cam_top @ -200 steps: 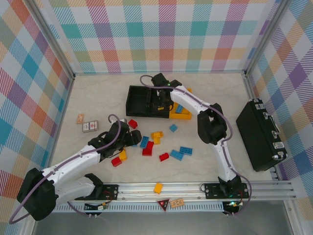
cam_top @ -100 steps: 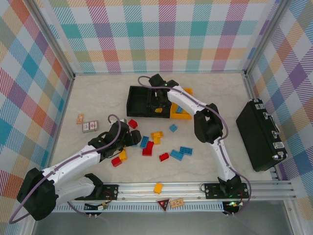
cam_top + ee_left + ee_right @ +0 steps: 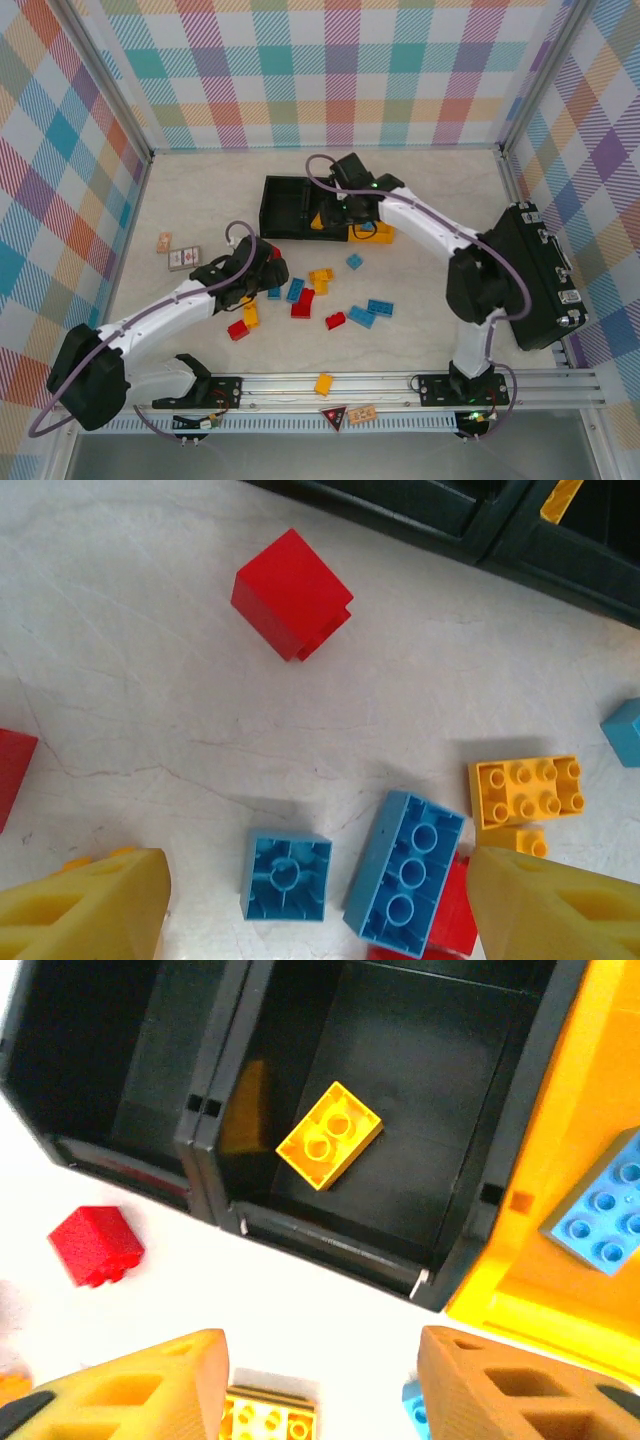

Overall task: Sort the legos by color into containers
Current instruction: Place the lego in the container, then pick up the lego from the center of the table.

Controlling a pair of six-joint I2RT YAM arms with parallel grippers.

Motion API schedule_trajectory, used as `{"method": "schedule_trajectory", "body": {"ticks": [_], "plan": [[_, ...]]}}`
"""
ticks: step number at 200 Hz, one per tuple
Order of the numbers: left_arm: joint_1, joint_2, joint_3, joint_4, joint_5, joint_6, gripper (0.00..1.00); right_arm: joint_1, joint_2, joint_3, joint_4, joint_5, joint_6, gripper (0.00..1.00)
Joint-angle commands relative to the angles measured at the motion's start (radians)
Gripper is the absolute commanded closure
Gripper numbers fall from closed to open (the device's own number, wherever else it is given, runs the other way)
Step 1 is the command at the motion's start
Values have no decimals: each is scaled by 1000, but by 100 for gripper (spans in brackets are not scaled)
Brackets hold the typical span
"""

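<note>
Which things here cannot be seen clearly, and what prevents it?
Top view: the right arm hides part of the yellow bin.
Left wrist view: the left edge cuts a red brick; a long blue brick partly covers a second red brick.
Right wrist view: the right edge cuts a studded blue brick.
Top view: print on the cards is too small.

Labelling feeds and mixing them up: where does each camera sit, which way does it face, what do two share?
Top external: fixed above and behind the arm bases, looking down on the table; both arms, left gripper and right gripper show.
Left wrist: on the left arm, facing down at loose legos; its yellow fingers at bottom corners.
Right wrist: on the right arm, facing down into the containers, a yellow brick in the middle black bin; its fingers below.
Shared: both wrist views hold the red brick beside the black bins.
</note>
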Motion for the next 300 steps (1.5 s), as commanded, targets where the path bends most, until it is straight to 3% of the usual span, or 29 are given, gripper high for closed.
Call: {"method": "schedule_trajectory", "body": {"ticks": [1,114,207,243,300], "plan": [[6,45,53,-55,-32,-11,23,8,-89,-124,89,-49,30,46],[18,375,233,-40,-184,-105,25,8,-554,-694,311,-131,119,41],[23,596,339,64,-335,-122,25,14,-559,-750,353,-135,161,42],[37,628,343,68,-359,-120,33,17,-546,-749,361,-143,169,42],[51,635,337,61,-344,-101,55,23,-527,-746,366,-141,172,42]]}}
